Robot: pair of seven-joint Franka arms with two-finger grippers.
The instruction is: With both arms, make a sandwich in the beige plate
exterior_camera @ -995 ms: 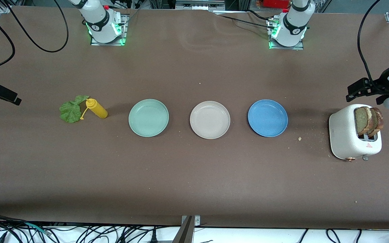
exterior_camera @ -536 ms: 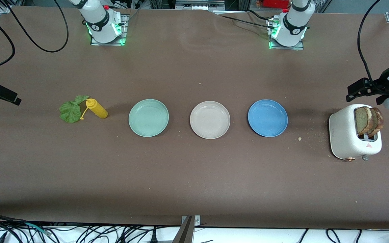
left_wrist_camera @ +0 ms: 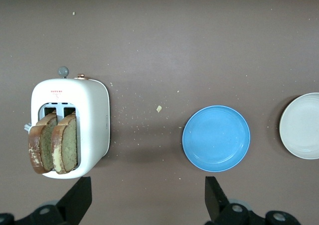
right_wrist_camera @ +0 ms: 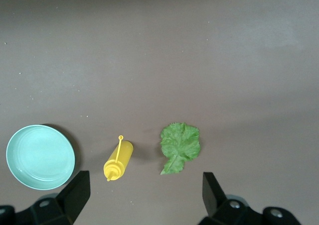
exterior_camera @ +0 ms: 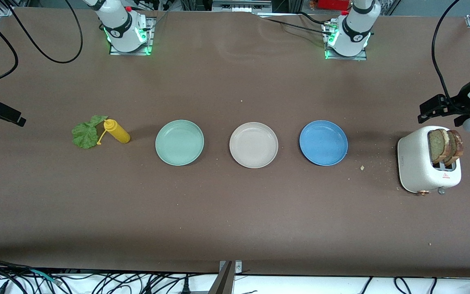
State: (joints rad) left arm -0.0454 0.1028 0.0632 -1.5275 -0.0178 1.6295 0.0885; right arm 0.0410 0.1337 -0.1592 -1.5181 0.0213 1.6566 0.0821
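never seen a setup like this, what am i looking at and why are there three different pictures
Two robot arms share a brown table. One picture comes from a high camera facing them; the other two from cameras on each arm's wrist, looking down. The left gripper, open and empty, hangs over the white toaster holding two bread slices. The right gripper, also open, hangs over the lettuce leaf and yellow squeeze bottle. Between them sit a mint-green plate, beige plate and blue plate, all holding nothing.

Beige plate sits bare mid-table. Two toasted bread slices stand upright in the toaster at the left arm's end; lettuce leaf lies flat at the right arm's end.
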